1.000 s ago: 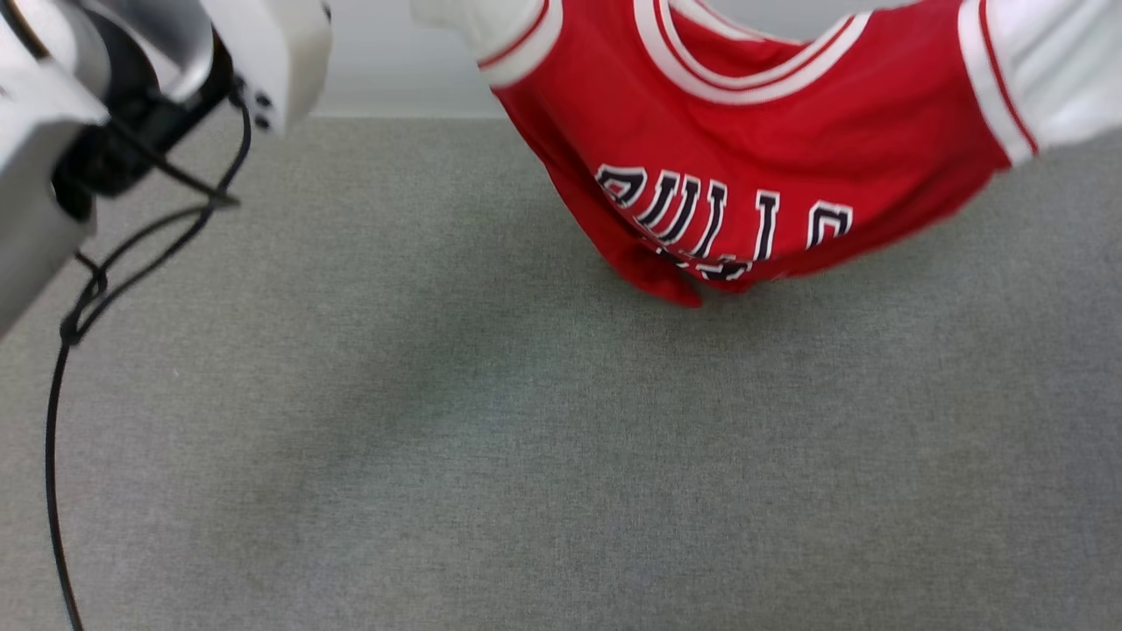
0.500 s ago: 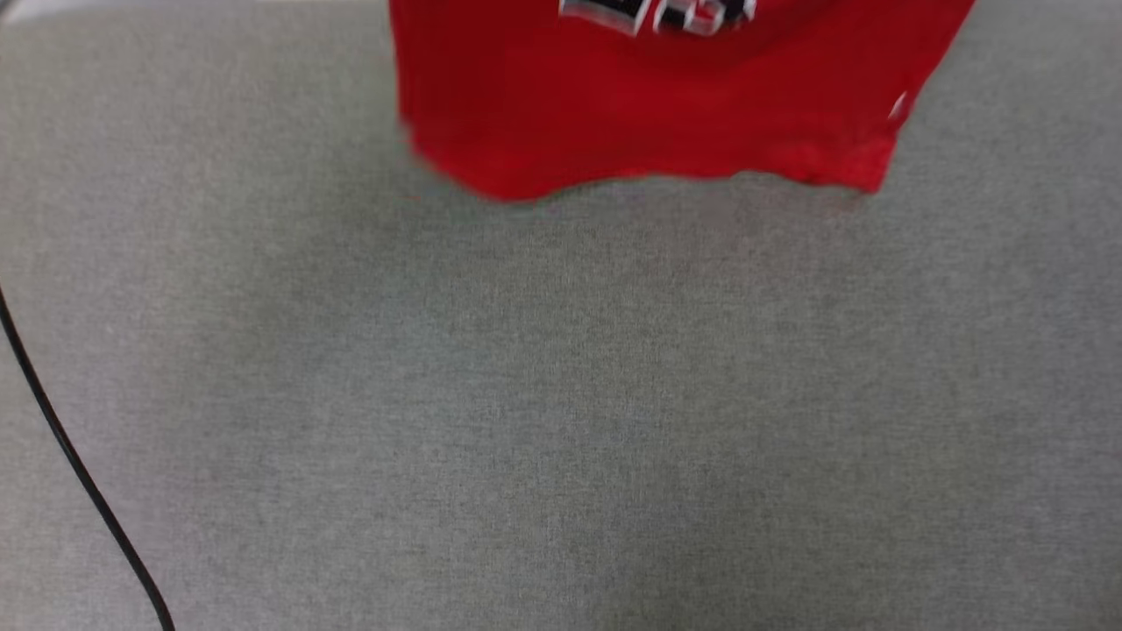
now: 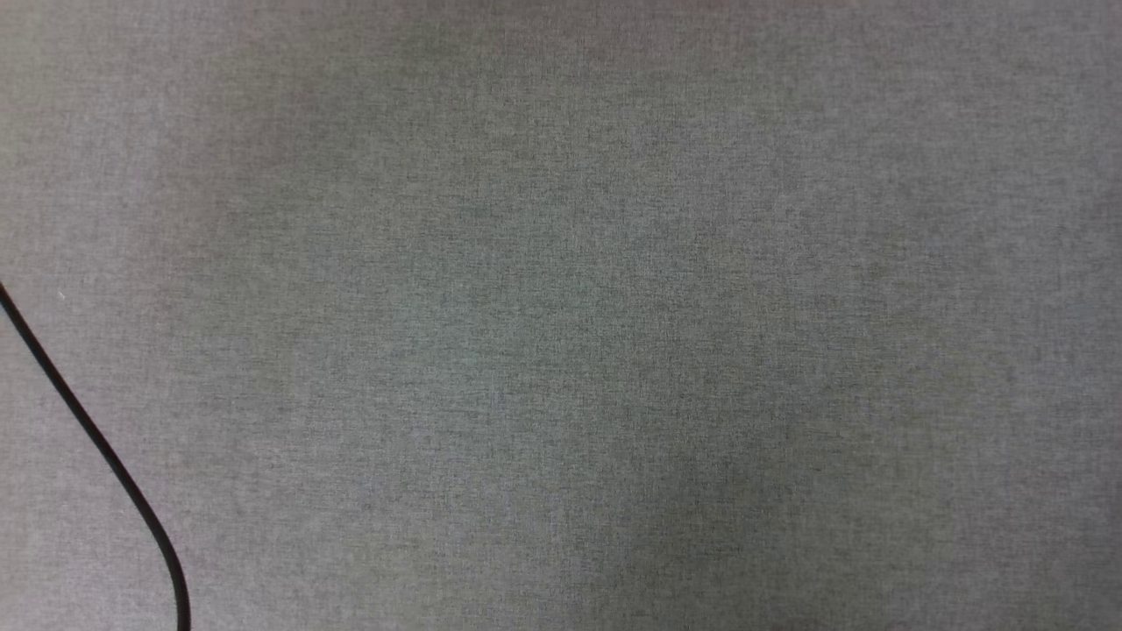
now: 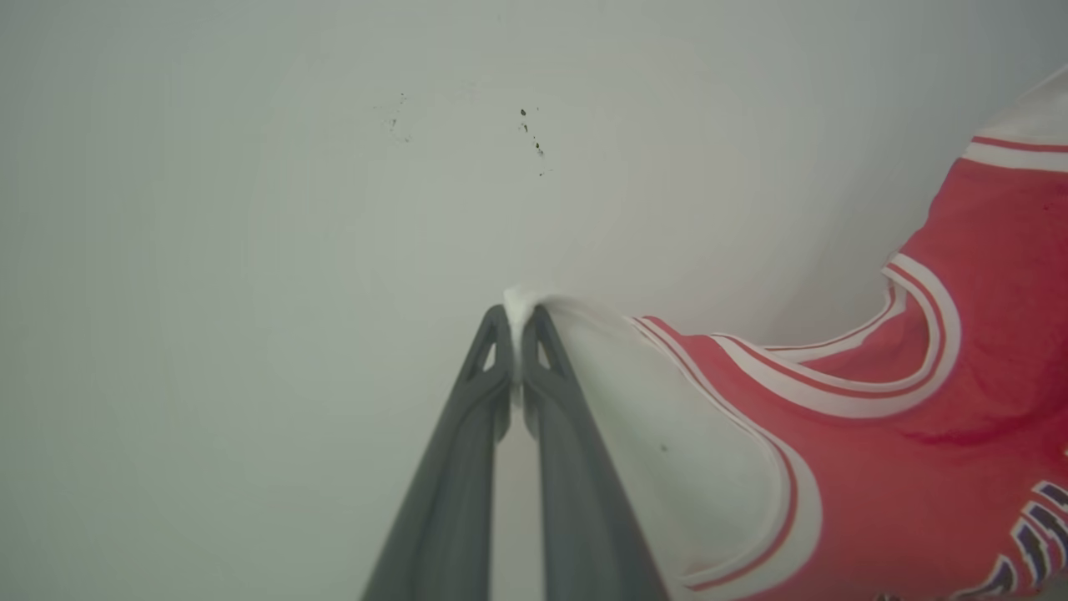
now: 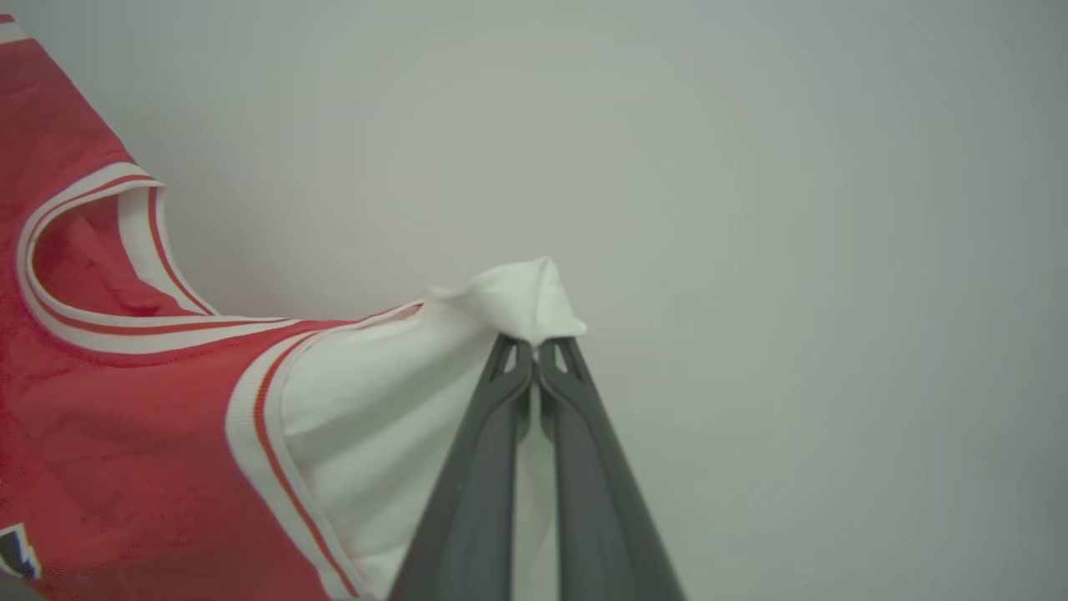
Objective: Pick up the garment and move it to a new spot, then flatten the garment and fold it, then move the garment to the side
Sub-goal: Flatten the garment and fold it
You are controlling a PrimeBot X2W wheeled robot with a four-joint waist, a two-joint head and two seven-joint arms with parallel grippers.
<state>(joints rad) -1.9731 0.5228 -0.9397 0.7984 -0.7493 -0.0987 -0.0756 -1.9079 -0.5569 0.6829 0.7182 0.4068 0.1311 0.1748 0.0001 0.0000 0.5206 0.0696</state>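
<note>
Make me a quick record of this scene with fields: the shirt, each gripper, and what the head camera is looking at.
garment: red jersey with white sleeves and striped trim, hanging stretched between the two grippers
left gripper: shut, pinching the tip of one white sleeve
right gripper: shut, pinching a bunched bit of the other white sleeve
head view: grey fabric surface, black cable at lower left
wrist view backdrop: pale wall

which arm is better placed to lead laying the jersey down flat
Right, probably: the right pincer has a full bunch of the jersey sleeve past its tips; the left pincer pinches only a thin edge.
</note>
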